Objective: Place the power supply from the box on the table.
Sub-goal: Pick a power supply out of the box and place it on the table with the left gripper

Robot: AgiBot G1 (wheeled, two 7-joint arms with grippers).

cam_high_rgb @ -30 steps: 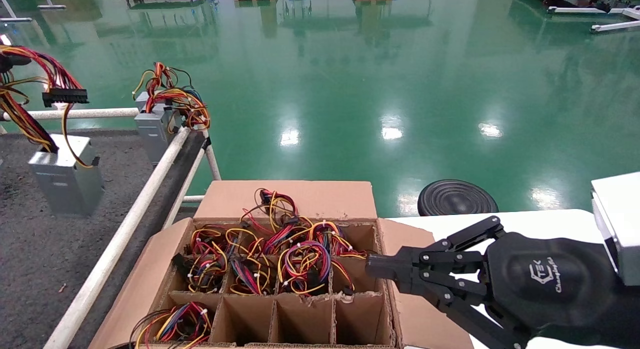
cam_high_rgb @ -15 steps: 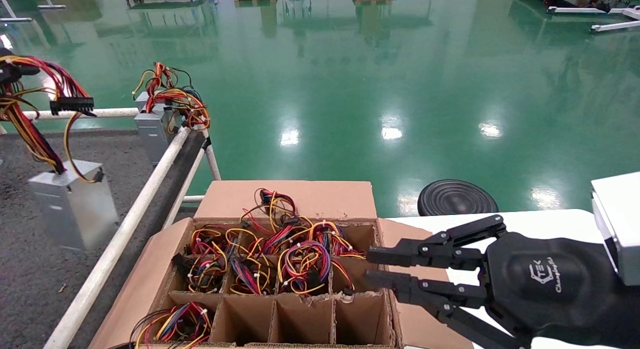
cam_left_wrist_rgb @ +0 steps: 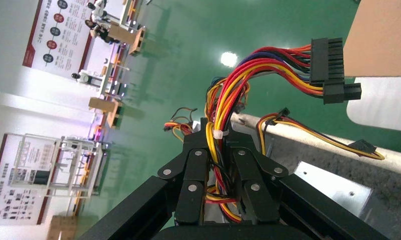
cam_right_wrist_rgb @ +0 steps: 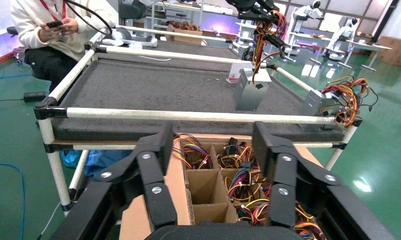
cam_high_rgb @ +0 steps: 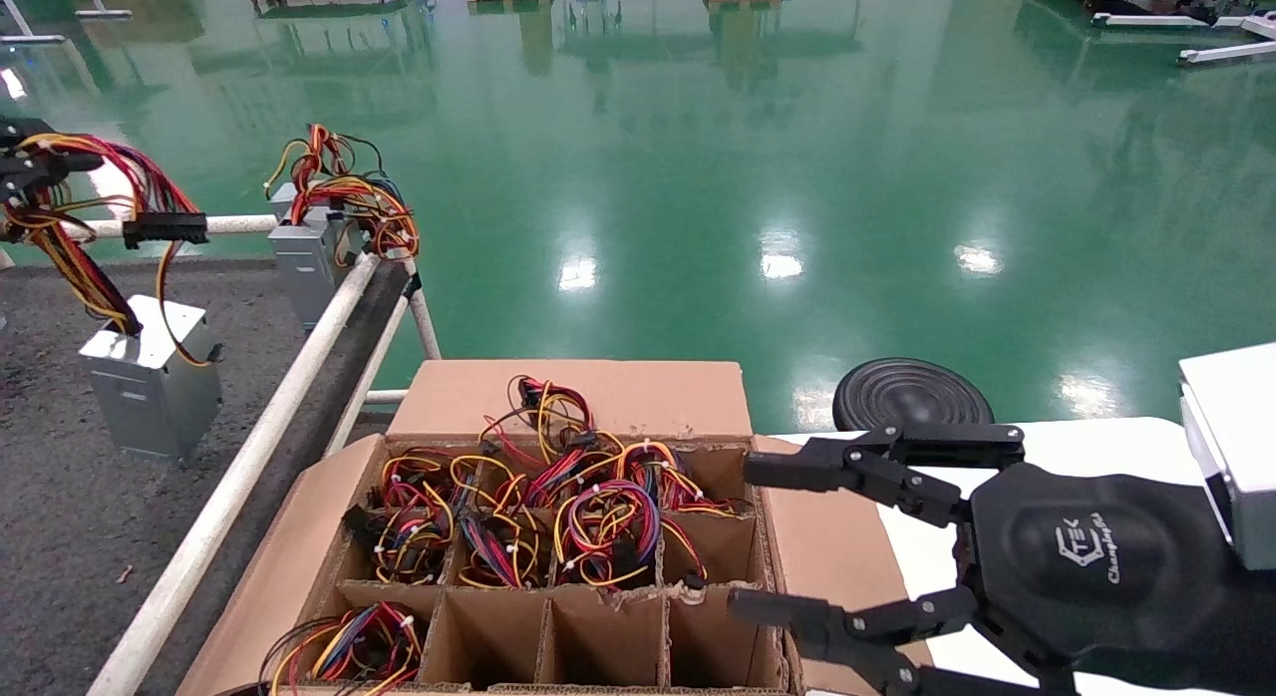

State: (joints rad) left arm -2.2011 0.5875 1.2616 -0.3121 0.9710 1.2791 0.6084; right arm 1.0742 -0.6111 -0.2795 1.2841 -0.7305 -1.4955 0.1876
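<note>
As our left gripper is clamped only on the wires, the power supply may tip on the table; our right gripper gapes wide, empty.

The left gripper hangs above the surface, its fingers clamped on the wires. The right gripper reaches over the box's right edge, black fingers spread wide apart, palm flat.
</note>
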